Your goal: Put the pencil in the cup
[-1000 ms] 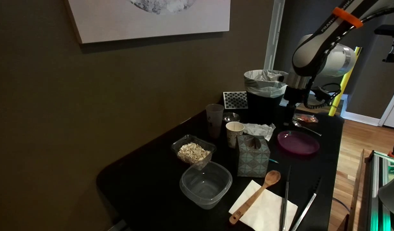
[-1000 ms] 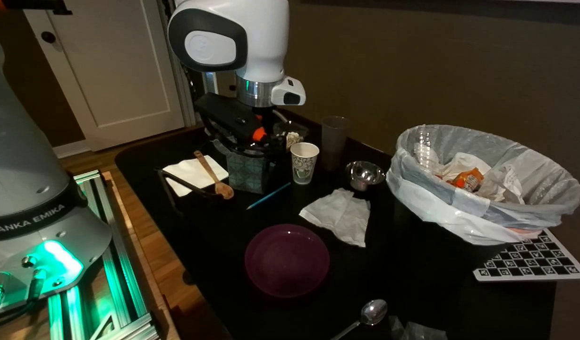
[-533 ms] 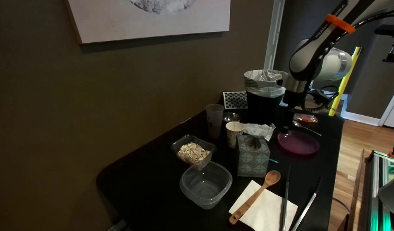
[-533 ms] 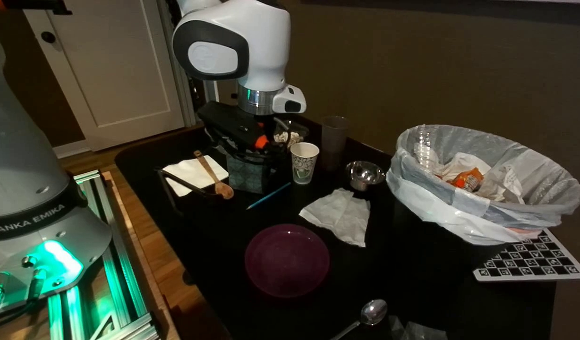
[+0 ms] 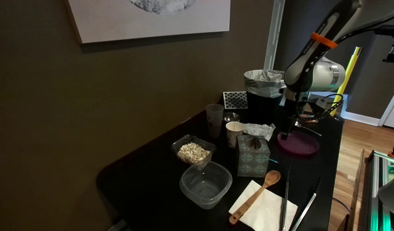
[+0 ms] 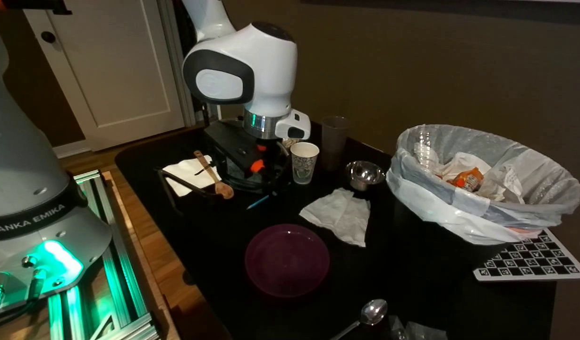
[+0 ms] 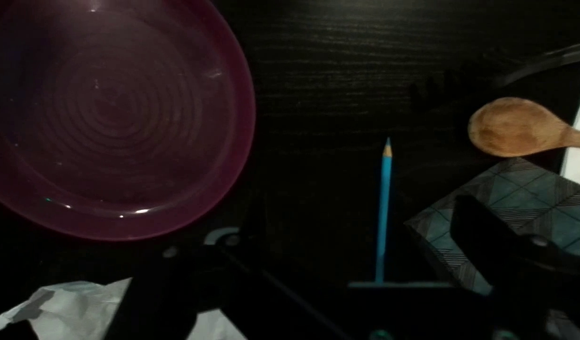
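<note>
A blue pencil point(image 7: 384, 198) lies on the dark table between the purple plate and the patterned tissue box. Its tip end shows in both exterior views point(image 5: 273, 160) point(image 6: 258, 202). A white patterned paper cup point(image 6: 303, 165) stands upright behind the tissue box; it also shows in an exterior view point(image 5: 234, 136). My gripper point(image 7: 361, 208) points down above the table, its fingers wide apart, one each side of the pencil in the wrist view. It holds nothing. In an exterior view the gripper point(image 6: 273, 191) covers the pencil's far end. The cup is out of the wrist view.
The tissue box point(image 5: 253, 157) stands close to the pencil. The purple plate point(image 6: 287, 260), a crumpled napkin point(image 6: 339, 215), a metal bowl point(image 6: 364, 175) and a tall translucent cup point(image 5: 214, 121) are nearby. A wooden spoon point(image 5: 258, 195) and a lined trash bin point(image 6: 431, 208) are also here.
The arm has come down, bringing the gripper lower, close to the pencil and tissue box. The gripper now covers the pencil's far end in an exterior view. The pencil and cup have not moved.
</note>
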### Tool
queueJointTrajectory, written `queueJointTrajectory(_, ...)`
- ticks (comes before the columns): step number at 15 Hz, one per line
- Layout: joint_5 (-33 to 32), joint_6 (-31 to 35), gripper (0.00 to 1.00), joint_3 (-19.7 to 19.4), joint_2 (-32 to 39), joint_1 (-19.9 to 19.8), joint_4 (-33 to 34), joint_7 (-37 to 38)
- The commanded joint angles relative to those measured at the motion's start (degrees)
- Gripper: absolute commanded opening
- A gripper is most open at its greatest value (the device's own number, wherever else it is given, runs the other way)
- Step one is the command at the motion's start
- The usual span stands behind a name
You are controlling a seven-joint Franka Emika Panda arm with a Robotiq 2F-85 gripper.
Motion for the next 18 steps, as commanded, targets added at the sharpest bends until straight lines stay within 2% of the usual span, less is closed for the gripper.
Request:
queueJointTrajectory(1, 3.6, 5.8, 1.00, 1.3, 7.5, 0.8, 3.4, 4.3)
queueJointTrajectory(6, 9.4, 7.6, 1.00, 6.4, 13.4, -0.5, 8.1, 3.6)
queueJointTrajectory(8, 9.4, 8.0, 1.00, 7.5, 15.6, -0.2, 9.9, 3.6)
queueJointTrajectory(18, 7.6, 7.5, 1.00, 9.3, 22.2, -0.2, 14.2, 2.6)
